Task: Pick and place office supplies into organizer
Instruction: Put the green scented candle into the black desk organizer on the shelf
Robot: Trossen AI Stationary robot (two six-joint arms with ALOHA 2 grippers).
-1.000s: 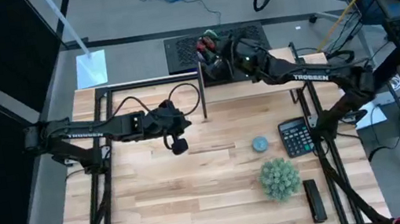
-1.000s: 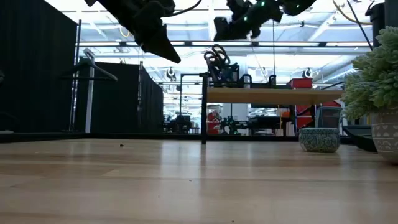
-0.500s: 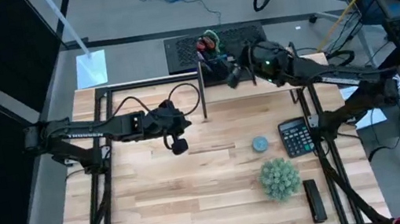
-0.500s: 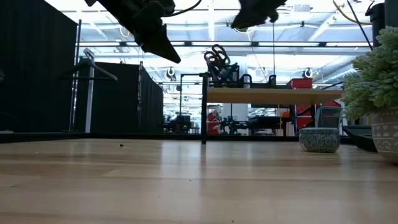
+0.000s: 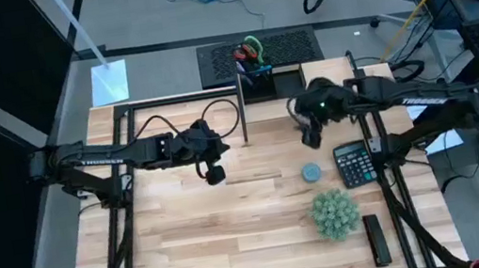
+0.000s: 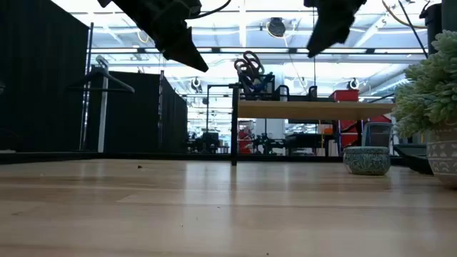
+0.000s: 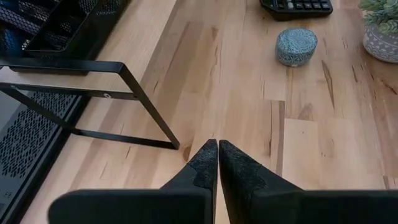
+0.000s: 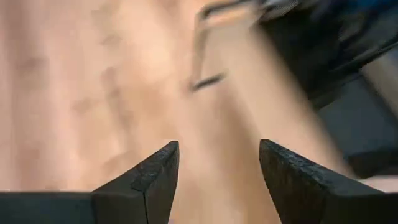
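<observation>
Right wrist view alone shows right pincer (image 8: 214, 168) spread, empty.

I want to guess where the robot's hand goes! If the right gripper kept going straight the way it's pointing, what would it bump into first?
Probably just the bare wooden table. The right gripper is open, empty and aimed down at plain wood. The blue-grey disc lies nearby, but does not appear in that blurred wrist view.
</observation>
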